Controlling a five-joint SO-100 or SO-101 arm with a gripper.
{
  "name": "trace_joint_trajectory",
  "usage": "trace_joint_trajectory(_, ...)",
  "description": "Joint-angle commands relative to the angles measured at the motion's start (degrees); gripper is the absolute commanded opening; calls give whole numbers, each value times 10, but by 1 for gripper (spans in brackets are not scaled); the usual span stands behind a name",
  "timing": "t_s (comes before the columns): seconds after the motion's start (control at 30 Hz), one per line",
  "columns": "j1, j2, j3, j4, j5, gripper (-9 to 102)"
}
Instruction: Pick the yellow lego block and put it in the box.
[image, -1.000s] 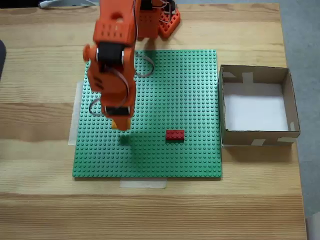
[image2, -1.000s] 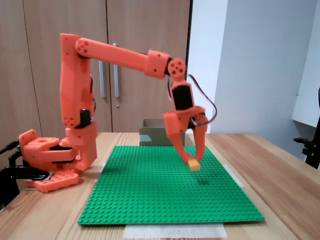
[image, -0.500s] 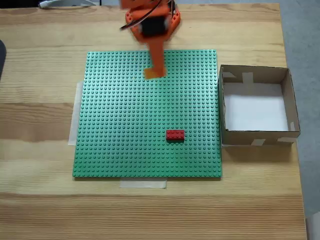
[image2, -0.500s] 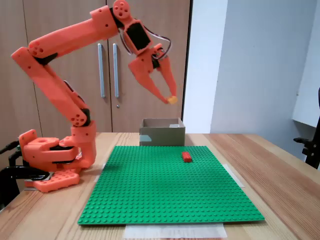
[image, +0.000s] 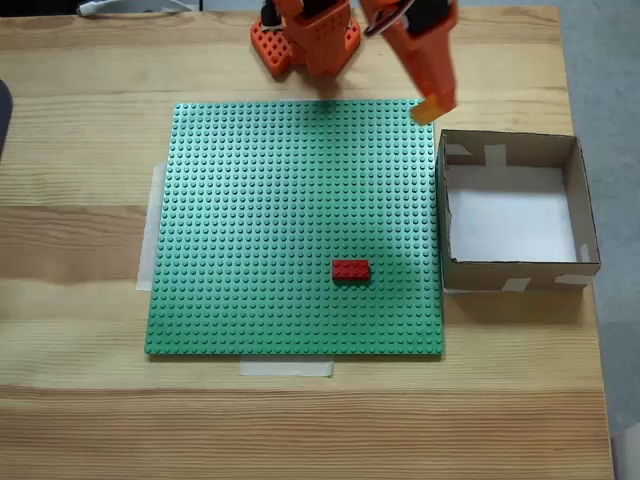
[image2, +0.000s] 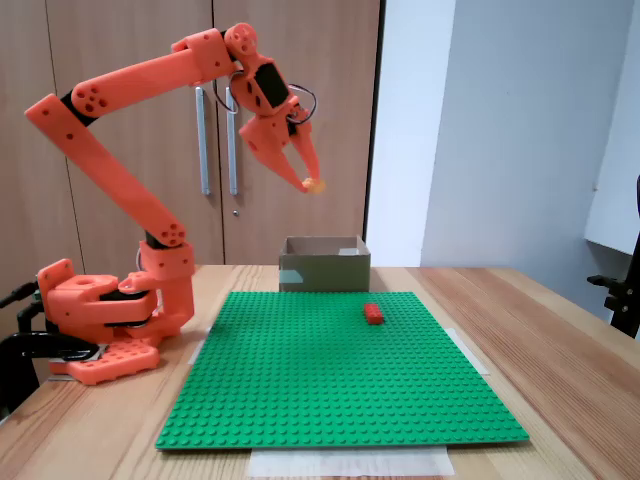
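The orange plastic robot arm (image2: 110, 160) stands on its orange base (image2: 95, 320) and bends like an elbow, first leaning back and up, then reaching forward high in the air. Its two-finger orange gripper (image2: 310, 183) hangs at the end, pointing down and a bit forward, with the fingers pinched on a small yellow-orange lego block (image2: 314, 185). From above, the gripper (image: 430, 105) sticks out from the base toward the right, holding the block (image: 428, 109) at its tip.

**Colours on your table**

You have an orange arm (image2: 120, 120), a yellow block (image: 428, 109), a red block (image: 350, 269), a green studded plate (image: 260, 230), a brown box (image: 510, 150) with white floor, and pale striped wood table (image: 80, 400).
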Motion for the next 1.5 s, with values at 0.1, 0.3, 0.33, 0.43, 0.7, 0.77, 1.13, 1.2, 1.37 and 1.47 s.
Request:
trace_joint_trajectory(0.1,-60,-58,-33,-30,7,-1)
trace_joint_trajectory(0.3,-69,-197,-127,-20,22,-1)
trace_joint_trajectory(0.33,-69,-221,-146,-18,22,-1)
trace_joint_trajectory(0.43,-67,-336,-253,-1,22,-1)
trace_joint_trajectory(0.7,-73,-530,-439,54,24,-1)
trace_joint_trajectory(0.77,-77,-564,-470,67,26,-1)
trace_joint_trajectory(1.13,-79,-686,-540,102,39,-1)
trace_joint_trajectory(1.2,-78,-699,-543,105,40,-1)
trace_joint_trajectory(1.37,-79,-735,-544,99,44,-1)
trace_joint_trajectory(1.47,-81,-760,-544,92,47,-1)
